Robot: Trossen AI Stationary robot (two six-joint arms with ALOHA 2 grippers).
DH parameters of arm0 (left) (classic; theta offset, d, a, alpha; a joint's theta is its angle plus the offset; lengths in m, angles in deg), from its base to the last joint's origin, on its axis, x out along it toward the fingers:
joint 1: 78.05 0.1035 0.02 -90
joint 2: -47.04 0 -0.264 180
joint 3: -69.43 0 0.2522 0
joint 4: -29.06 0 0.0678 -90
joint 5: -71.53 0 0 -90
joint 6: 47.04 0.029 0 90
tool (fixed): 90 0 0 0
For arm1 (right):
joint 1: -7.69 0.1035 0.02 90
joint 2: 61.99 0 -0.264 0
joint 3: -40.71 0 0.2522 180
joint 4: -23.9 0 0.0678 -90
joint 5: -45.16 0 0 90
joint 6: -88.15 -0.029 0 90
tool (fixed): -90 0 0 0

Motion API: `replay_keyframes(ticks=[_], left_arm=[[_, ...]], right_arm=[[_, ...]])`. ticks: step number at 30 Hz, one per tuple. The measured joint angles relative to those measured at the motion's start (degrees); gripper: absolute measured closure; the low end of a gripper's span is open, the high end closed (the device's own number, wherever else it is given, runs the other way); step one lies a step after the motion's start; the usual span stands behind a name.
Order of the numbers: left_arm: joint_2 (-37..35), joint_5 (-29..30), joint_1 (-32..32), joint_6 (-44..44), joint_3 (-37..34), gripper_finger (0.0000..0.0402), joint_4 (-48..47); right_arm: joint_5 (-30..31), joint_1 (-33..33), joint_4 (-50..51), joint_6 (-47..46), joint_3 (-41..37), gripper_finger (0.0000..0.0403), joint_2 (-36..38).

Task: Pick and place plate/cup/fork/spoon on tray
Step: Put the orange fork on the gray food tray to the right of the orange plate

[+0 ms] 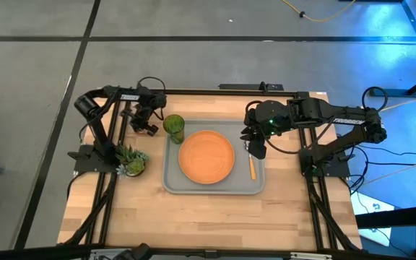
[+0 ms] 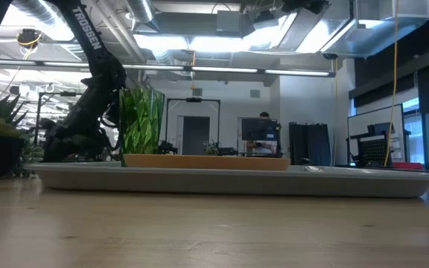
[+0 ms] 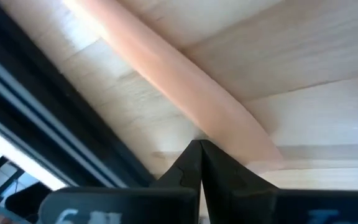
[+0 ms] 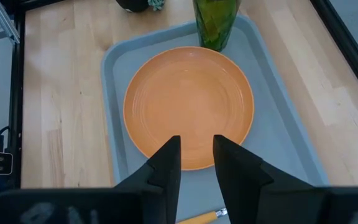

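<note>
The orange plate (image 1: 206,157) lies in the middle of the light-grey tray (image 1: 172,184). The green cup (image 1: 174,127) stands upright in the tray's far left corner. An orange-handled utensil (image 1: 251,169) lies on the tray's right side; its head is hidden under my right gripper, so I cannot tell whether it is the fork or the spoon. My right gripper (image 4: 196,146) is open and empty over the plate's right edge. My left gripper (image 3: 201,144) is shut, low over the table left of the cup, at a second orange handle (image 3: 185,74) lying on the wood. My left gripper's shut fingertips (image 3: 191,155) stand against one side of the orange handle (image 3: 229,118), near its rounded end. The handle lies flat on the table. No gap shows between the fingers. I cannot tell whether they touch the handle.
A spiky potted plant (image 1: 131,160) stands on the table left of the tray. The arms' black frames run along the table's left (image 1: 96,144) and right (image 1: 316,155) sides. Bare wood (image 1: 208,220) lies between the tray and the table's near edge.
</note>
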Motion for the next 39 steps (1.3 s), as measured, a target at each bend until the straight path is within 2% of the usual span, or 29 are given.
replay_keyframes(ticks=[10,19,29,39], left_arm=[[0.1,-1.8,-2.6,0.1,5.1,0.0401,4.1],[-1.0,-0.9,-3.6,0.6,5.7,0.0401,3.6],[-12.7,1.3,-4.3,-1.4,5.7,0.0401,-1.6],[-28.1,5.4,-9.2,-7.1,5.7,0.0401,-3.0]], right_arm=[[0.0,0.0,0.0,0.0,0.0,0.0304,0.0],[0.0,0.0,0.0,0.0,0.0,0.0304,0.0],[0.0,0.0,0.0,0.1,0.0,0.0304,0.0],[0.0,0.0,0.0,0.2,0.0,0.0304,0.0]])
